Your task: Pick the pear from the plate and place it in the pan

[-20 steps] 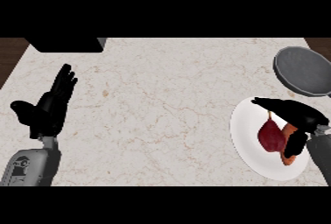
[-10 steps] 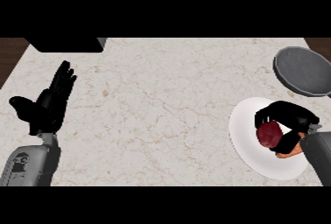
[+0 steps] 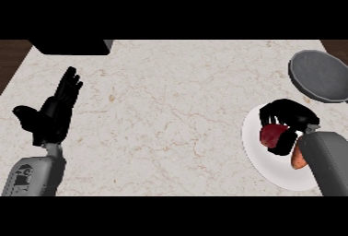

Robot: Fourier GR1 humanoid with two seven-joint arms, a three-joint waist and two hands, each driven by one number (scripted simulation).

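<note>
The robot's right hand [image 3: 291,116] is curled over a dark red pear [image 3: 273,135] on the white plate [image 3: 261,159], fingers wrapped round the fruit's upper end and hiding part of it. The grey right forearm [image 3: 326,161] comes in from the lower edge and covers the plate's right side. Whether the pear rests on the plate or is raised just off it cannot be told from this steep view. An orange shape [image 3: 298,157] peeks out on the plate between the pear and the forearm; too little of it shows to say what it is. The grey pan [image 3: 321,74] lies beyond the plate toward the counter's far right corner, apart from the plate, its right part cut off by the frame. Well to the left of the plate, the left hand [image 3: 53,115] rests open over the marble counter [image 3: 163,115], fingers straight and pointing away from the robot, thumb spread out to the side. A black block [image 3: 71,46] sits at the counter's far edge, far left of the plate.
</note>
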